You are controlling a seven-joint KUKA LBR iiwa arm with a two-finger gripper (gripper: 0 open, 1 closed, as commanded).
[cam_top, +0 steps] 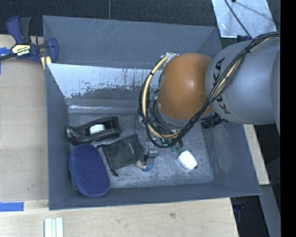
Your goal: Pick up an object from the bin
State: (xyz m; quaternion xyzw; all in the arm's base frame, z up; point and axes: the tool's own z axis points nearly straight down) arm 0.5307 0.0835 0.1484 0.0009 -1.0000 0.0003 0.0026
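- The gripper (149, 158) hangs low near the bin's middle, at the right edge of a flat, dark grey, roughly square pad (119, 154) with a matte, creased surface. Whether the claw is open or closed cannot be told.
- A tiny blue bit (147, 168) lies just beside the tip.
- A small white rounded lump (187, 160) sits near, to the right.
- A blue oval cushion (89, 171) with a fine weave touches the pad's left side.
- A curved black tape dispenser (92, 130), holding a white roll, lies behind the pad.
- The grey metal bin (56, 147) has sloping walls and a scuffed floor.
- A smooth orange dome (182, 88), looped with cables, caps the wrist.
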